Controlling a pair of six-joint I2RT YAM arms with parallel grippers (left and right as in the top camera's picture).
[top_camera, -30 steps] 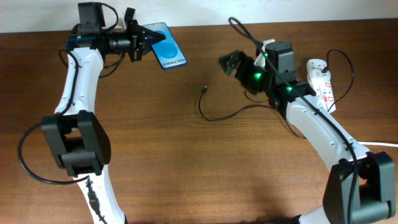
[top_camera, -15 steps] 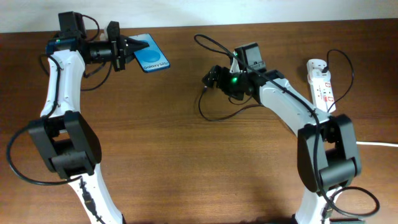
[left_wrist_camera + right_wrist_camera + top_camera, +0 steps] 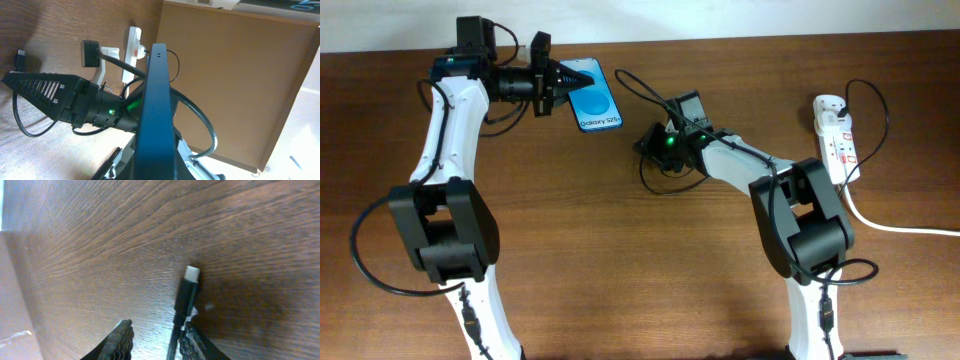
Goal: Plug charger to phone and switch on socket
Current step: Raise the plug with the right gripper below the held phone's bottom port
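Note:
The phone (image 3: 592, 95), its blue screen up, hangs above the table's far left with my left gripper (image 3: 558, 85) shut on its long side. In the left wrist view the phone (image 3: 155, 100) is edge-on between the jaws of that gripper (image 3: 155, 167). The charger (image 3: 655, 189) is a thin black cable looping on the wood. Its connector tip (image 3: 189, 287) lies flat, and my right gripper (image 3: 157, 340) straddles the cable just behind it. The jaws stand apart, the cable against the right finger (image 3: 192, 342). The socket (image 3: 835, 130) lies at the far right.
A thick white cord (image 3: 900, 225) runs from the socket off the right edge. A pale wall borders the table's far side. The right arm (image 3: 740, 155) stretches across the middle toward the phone, its gripper (image 3: 40, 87) low over the wood.
The right gripper swung left and dropped onto the cable end, its jaws narrowing. The left arm carried the phone left, then back right toward the middle.

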